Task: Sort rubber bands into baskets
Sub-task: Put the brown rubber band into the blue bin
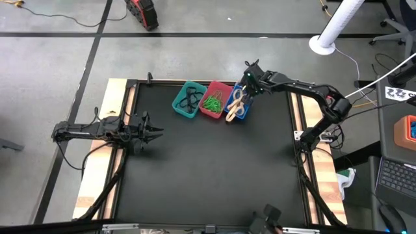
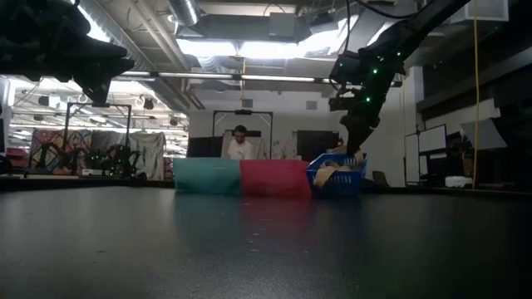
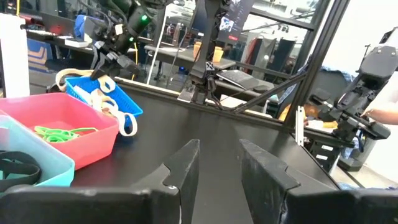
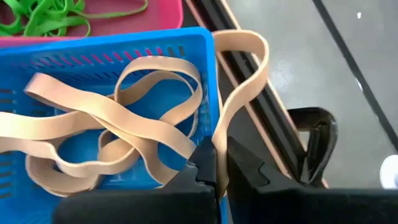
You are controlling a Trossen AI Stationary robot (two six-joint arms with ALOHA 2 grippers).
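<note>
While pinched shut on one thin floppy tan rubber band (image 4: 239, 81) at blue slotted plastic basket (image 4: 93, 56) rim, right tool (image 4: 214, 165); light, limp, snag-prone. Left tool (image 3: 217, 165) apart, idle.

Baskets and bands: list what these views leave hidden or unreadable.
- Low view: the contents of the teal basket and red basket are hidden by their own walls.
- Right wrist view: the tan band pinched in the right gripper has its lower end hidden behind the fingers.
- Left wrist view: the black bands are cut off by the edge.
- High view: band counts are too small to tell.
</note>
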